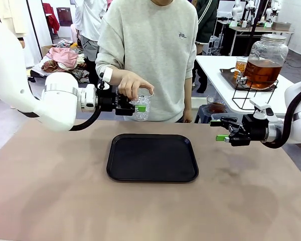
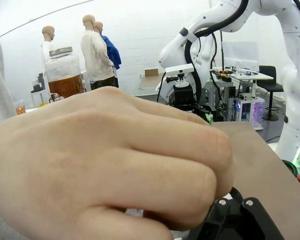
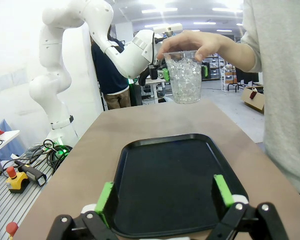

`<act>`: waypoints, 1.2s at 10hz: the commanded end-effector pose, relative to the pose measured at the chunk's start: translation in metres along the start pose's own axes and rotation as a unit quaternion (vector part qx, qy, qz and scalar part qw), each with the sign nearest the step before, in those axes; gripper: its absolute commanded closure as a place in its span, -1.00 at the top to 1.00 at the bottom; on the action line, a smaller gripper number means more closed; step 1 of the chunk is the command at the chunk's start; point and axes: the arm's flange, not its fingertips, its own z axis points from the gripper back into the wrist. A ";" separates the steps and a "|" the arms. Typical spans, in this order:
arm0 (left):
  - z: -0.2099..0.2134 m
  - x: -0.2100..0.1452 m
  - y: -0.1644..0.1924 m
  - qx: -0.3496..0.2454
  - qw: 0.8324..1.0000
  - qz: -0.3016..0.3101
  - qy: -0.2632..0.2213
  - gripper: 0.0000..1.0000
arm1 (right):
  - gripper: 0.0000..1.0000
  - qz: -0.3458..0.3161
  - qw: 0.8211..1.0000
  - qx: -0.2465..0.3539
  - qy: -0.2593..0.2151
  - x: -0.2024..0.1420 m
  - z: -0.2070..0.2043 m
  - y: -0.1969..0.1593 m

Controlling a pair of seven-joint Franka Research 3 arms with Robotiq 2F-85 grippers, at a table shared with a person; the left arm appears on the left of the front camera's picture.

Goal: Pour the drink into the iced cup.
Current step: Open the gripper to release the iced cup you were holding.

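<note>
A person's hand holds the clear iced cup by its rim, above the table's far edge. My left gripper reaches the cup from the left, one green pad against its side. Whether its fingers clamp the cup I cannot tell. The same cup, full of ice, appears in the right wrist view with the hand on top. In the left wrist view the hand hides the fingers. My right gripper hovers open at the right with nothing between its fingers. The amber drink sits in a large glass jar on a side table.
A black tray lies in the middle of the brown table, its rim just ahead of my right gripper. The person stands at the far edge. The jar rests on a wire stand on a white table at the right.
</note>
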 end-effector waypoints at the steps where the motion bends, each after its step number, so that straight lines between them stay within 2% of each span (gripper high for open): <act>1: 0.008 -0.003 0.001 -0.015 1.000 -0.007 -0.009 1.00 | 1.00 0.003 1.000 0.000 0.002 0.002 -0.001 -0.001; 4: 0.035 -0.009 -0.005 -0.016 1.000 0.003 -0.008 1.00 | 1.00 0.003 1.000 0.000 0.002 0.002 -0.001 -0.001; 8: 0.107 -0.028 -0.026 -0.015 1.000 0.005 -0.008 1.00 | 1.00 0.003 1.000 0.000 0.002 0.002 -0.001 -0.001; 10: 0.144 -0.043 -0.041 -0.025 0.999 0.000 -0.037 1.00 | 1.00 0.003 1.000 0.000 0.002 0.002 -0.001 -0.001; 12: 0.175 -0.059 -0.064 -0.007 0.999 -0.004 -0.035 1.00 | 1.00 0.003 1.000 0.000 0.002 0.002 -0.001 -0.001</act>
